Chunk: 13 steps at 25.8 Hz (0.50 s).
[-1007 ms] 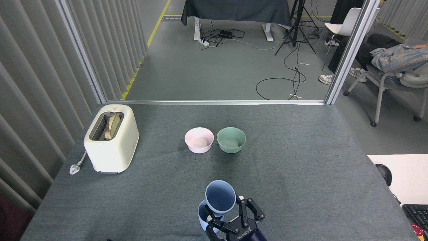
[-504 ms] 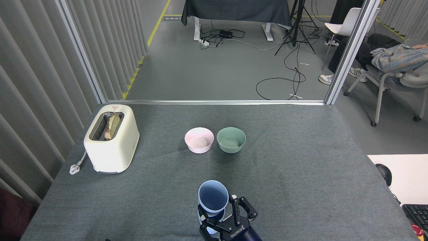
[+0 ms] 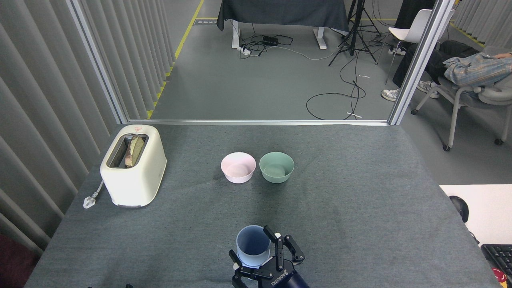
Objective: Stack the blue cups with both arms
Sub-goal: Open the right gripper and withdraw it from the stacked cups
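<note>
One pale blue cup point(image 3: 253, 245) stands upright near the table's front edge, its mouth open towards me. My right gripper point(image 3: 258, 246), black with white lettering, comes up from the bottom edge and is open around this cup, with fingers point(image 3: 280, 246) on its right side and one at its lower left. A paler band shows at the cup's base. I cannot tell whether it is the second blue cup, as the upright cup and my gripper cover that spot. My left gripper is out of view.
A pink bowl point(image 3: 238, 167) and a mint-green bowl point(image 3: 276, 167) sit side by side mid-table. A cream toaster point(image 3: 133, 165) with bread stands at the left, its plug point(image 3: 89, 201) beside it. A seated person point(image 3: 472, 68) is beyond the table's far right corner.
My right gripper has moved slightly left with the blue cup. A second blue cup seen below it earlier no longer shows separately.
</note>
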Motion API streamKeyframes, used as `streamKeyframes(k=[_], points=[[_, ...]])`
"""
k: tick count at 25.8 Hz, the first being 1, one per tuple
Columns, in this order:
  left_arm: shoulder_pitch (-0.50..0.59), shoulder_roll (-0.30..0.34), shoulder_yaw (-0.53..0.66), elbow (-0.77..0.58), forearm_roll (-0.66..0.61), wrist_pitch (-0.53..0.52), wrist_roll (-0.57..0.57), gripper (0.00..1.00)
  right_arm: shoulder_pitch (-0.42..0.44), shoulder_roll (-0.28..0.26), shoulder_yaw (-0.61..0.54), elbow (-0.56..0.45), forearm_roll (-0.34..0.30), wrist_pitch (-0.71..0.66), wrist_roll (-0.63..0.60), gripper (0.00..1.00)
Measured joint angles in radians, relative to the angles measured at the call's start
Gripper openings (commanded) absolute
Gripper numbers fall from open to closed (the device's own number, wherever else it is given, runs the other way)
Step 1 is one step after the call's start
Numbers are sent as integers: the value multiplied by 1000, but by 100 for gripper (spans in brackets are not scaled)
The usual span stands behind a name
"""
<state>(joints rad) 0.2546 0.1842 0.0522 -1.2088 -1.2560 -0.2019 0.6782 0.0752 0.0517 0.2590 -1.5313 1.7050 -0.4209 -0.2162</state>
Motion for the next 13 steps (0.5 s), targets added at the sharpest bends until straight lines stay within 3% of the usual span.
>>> streamKeyframes(k=[5,9,13], points=[[-5,1,0,4,1,-1,0,99,-38,13,-21,-34,-10,34,-1,100],[-7,0,0,6,2,-1,0,99,-95,6,-172,-34,-38,206,-9,100],[-14,0,0,5,4,-2,0,99,-14,-46,-323,8,-49,255,-64,100]])
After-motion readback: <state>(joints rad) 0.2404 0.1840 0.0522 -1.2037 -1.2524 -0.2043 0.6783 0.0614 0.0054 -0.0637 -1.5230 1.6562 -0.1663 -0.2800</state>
